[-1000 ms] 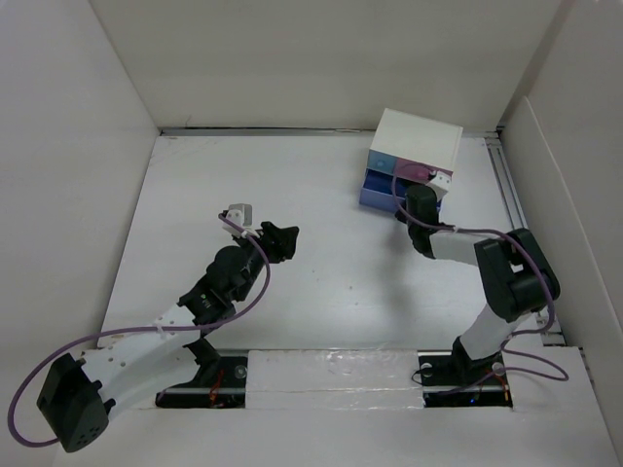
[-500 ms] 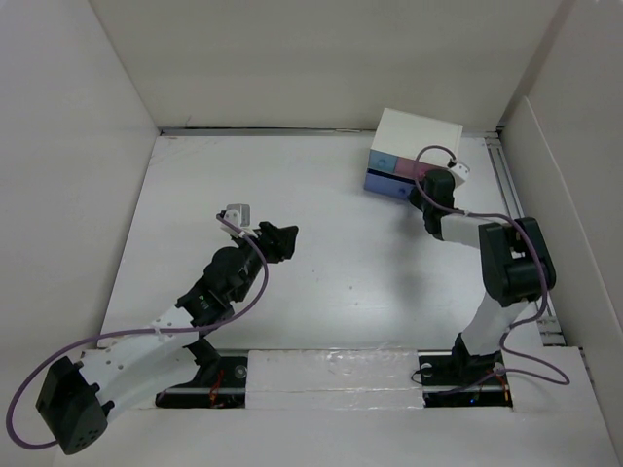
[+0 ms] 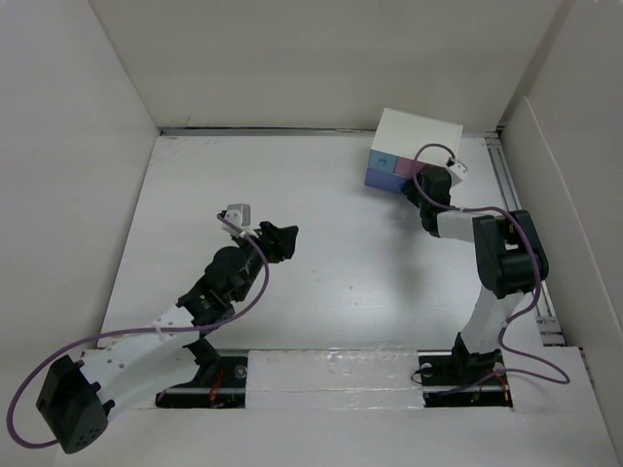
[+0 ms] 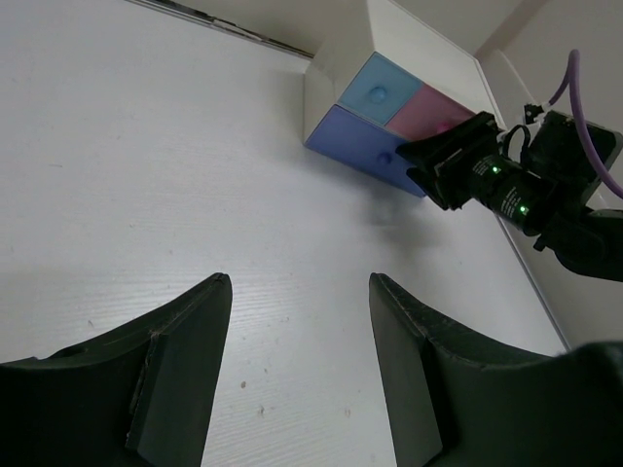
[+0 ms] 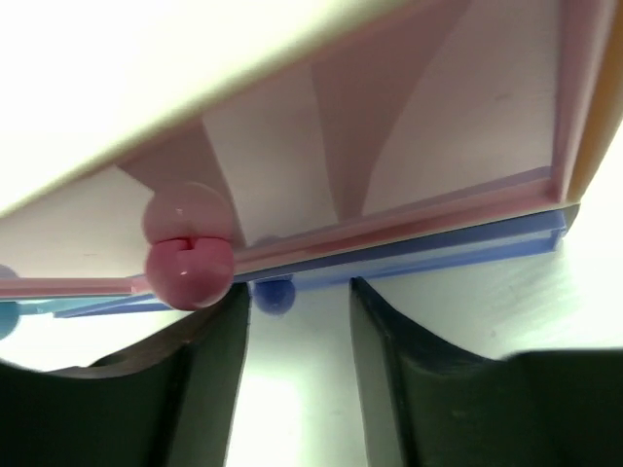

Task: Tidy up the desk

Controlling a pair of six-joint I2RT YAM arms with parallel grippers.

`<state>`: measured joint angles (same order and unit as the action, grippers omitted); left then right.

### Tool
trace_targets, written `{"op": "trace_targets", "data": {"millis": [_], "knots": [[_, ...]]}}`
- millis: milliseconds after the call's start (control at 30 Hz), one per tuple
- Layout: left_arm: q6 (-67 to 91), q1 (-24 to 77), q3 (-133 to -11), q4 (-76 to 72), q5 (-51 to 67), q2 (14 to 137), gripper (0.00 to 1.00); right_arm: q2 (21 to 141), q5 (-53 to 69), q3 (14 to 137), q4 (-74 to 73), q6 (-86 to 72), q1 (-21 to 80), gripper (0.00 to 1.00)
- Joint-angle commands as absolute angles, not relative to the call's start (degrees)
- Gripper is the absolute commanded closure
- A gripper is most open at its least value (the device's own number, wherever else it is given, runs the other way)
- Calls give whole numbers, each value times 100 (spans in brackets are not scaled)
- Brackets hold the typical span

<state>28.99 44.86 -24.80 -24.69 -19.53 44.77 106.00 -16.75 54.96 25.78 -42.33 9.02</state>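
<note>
Desk: the white tabletop [image 3: 331, 292] fills the floor of the walled enclosure. It carries only the drawer box and the two arms.
Drawer box: the white drawer box [image 3: 421, 134] sits in the desk's far right corner, its pastel fronts turned toward the arms so either one can reach a knob.
Drawer fronts: from the left wrist they look about flush with one another.
Right gripper: the right gripper [image 3: 413, 185] is nosed up against the blue drawer, its fingers [image 5: 209, 370] parted and grasping nothing.
Knobs: the pink knob [image 5: 190, 268] sits just above one fingertip, outside the gap, and the blue knob [image 5: 274, 295] shows through the gap.
Left gripper: the left gripper [image 3: 285, 236] hovers left of the desk's middle, spread wide and empty, probably parked clear of the right arm's work.
Step, as I judge it: drawer handling at the box, with the blue drawer seemingly pushed home.
</note>
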Motion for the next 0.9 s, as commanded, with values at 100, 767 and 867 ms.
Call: {"op": "trace_targets", "data": {"millis": [100,767,867], "knots": [[2856,4456,-2531,-2760,-2013,4518,46,10407,-1696,5125,3918,-4289,809,31],[2751,4456,-2479,-2865,-2118,4491,37,6919,1107,3103,3516,-1803,2556,0],[2751,4456,-2391,-2970,-2197,4430,37,6191,1125,2805,3191,-1557,3119,0]]}}
